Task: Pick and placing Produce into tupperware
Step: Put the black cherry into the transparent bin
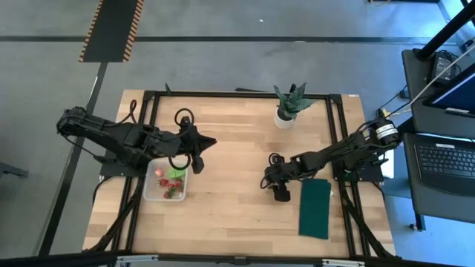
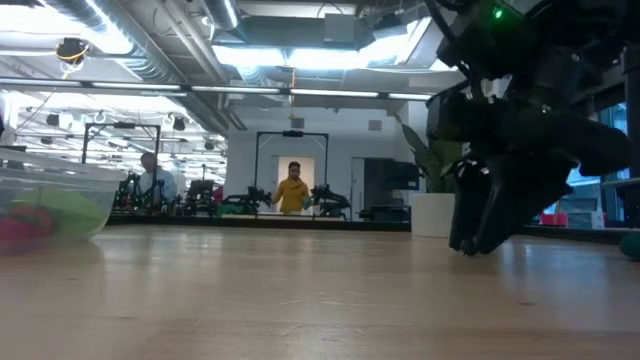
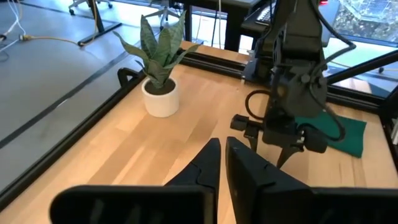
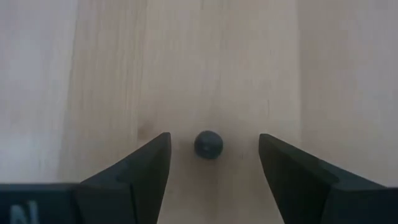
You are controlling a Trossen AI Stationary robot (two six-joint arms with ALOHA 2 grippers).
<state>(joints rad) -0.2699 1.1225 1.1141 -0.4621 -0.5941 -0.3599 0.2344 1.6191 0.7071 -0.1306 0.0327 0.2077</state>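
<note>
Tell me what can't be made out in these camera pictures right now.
- Small dark round piece: seen only in the right wrist view, between the open right end effector fingers; from above that arm covers it, and its colour is unclear.
- Clear square plastic container: its pieces are too small to count from above; the low view's edge crops it.
- Left end effector: shut, apparently empty.

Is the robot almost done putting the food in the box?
Nearly. The tupperware already holds red strawberry pieces and a green leafy piece. The left gripper is shut and empty beside it. The right gripper is open, straddling the small round piece on the table. That piece still needs grabbing and carrying over.
</note>
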